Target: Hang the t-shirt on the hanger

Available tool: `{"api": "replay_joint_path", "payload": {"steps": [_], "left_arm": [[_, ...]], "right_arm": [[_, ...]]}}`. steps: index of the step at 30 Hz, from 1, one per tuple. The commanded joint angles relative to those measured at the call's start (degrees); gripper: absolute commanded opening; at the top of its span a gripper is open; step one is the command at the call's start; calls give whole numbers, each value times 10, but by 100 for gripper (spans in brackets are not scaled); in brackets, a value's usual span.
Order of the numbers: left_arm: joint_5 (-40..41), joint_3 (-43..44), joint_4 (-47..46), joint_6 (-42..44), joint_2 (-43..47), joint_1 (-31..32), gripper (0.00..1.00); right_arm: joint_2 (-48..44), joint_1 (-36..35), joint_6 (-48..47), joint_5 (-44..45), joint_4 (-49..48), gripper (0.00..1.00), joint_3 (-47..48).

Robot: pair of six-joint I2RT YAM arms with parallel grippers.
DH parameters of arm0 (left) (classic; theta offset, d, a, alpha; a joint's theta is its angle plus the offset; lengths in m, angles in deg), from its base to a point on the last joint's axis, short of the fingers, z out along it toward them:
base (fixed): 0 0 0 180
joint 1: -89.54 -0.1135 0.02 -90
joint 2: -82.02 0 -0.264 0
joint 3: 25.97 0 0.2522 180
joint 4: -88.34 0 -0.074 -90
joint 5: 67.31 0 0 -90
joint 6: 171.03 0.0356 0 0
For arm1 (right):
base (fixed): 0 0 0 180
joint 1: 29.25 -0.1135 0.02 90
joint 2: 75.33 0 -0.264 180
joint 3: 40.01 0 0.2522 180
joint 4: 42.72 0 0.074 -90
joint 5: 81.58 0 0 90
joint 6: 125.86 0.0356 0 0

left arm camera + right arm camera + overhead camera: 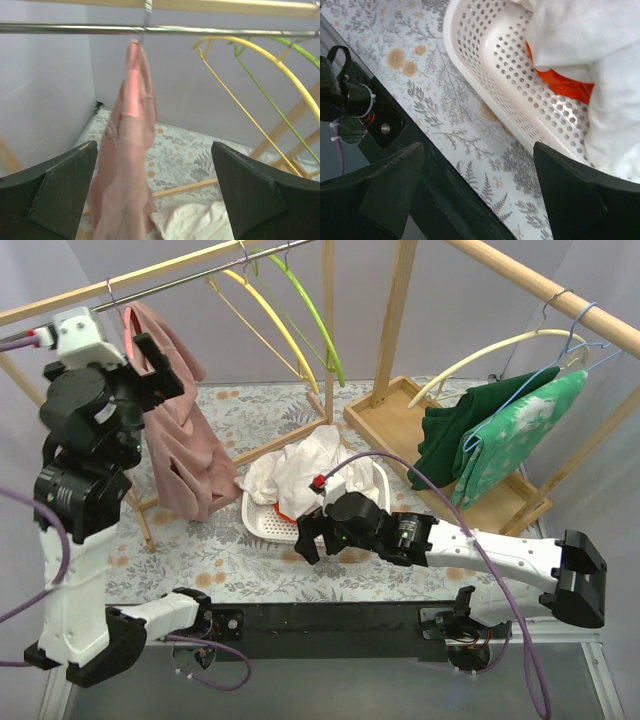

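At the left end of the rail (225, 30), the left end effector (155, 197) stands wide and empty just beside the t-shirt (178, 435). I judge it should draw back straight, without catching the cloth. The right end effector (477, 197) is wide too and holds nothing. The pink t-shirt drapes in soft folds over the thin pink hanger (133, 82).

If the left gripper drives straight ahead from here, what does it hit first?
Most likely the pink t-shirt draped on the hanger, which hangs just left of centre ahead of the open left gripper; depth is unclear.
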Motion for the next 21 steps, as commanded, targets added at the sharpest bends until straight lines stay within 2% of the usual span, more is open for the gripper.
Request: {"api": "replay_joint_path", "payload": {"steps": [1,5,6,9,10,13,15,19,21], "left_arm": [[-100,1,16,-22,-42,13,98],[-95,-6,24,-27,-56,53,98],[-116,-16,24,-37,-52,58,98],[-138,-69,24,-55,-37,80,98],[-136,-110,18,-66,-34,104,98],[-90,-158,3,-83,-19,174,98],[-74,-187,-9,-90,-9,192,98],[-71,-181,-10,-94,3,205,98],[-78,-135,30,-92,-5,205,98]], "right_arm": [[-76,-3,49,64,60,98,-39],[-125,-2,56,98,96,98,-60],[-134,-2,54,114,104,98,-64],[-167,1,52,154,115,98,-80],[-180,4,50,159,115,98,-83],[-196,11,35,184,115,98,-92],[-196,12,27,193,115,98,-90],[-198,13,17,186,113,98,-93],[-198,13,9,179,112,98,-97]]}}
